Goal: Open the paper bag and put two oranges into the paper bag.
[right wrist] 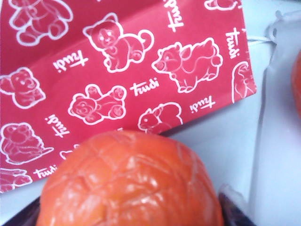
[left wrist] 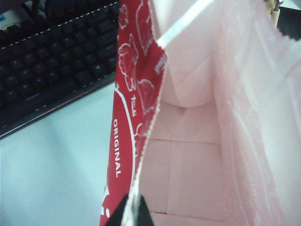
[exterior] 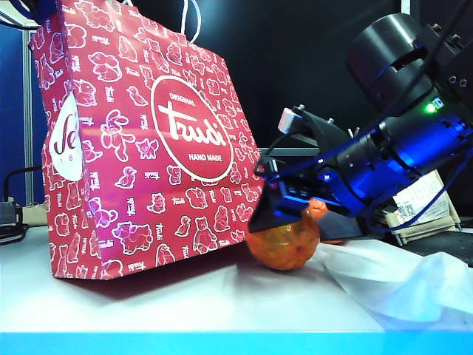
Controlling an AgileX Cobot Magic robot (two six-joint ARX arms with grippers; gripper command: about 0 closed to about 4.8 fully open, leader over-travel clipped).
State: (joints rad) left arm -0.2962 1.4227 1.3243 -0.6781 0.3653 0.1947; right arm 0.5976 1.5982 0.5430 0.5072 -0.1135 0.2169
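Note:
The tall red paper bag [exterior: 140, 140] stands upright on the table at the left, white cord handles at its top. In the left wrist view my left gripper [left wrist: 133, 214] is shut on the bag's rim [left wrist: 141, 155], and I look down into the pale pink inside [left wrist: 188, 155]. An orange [exterior: 284, 244] with shiny crinkled skin lies on the table against the bag's lower right corner. My right gripper [exterior: 281, 222] comes down over it, open, its fingers on either side of the orange [right wrist: 127, 183]. An orange-red sliver [right wrist: 297, 89] shows at the right wrist view's edge.
A thin translucent white plastic bag [exterior: 399, 285] lies crumpled on the table to the right of the orange. A black keyboard [left wrist: 51, 56] sits on the table beyond the paper bag. A printed sheet on a beige stand shows behind the right arm.

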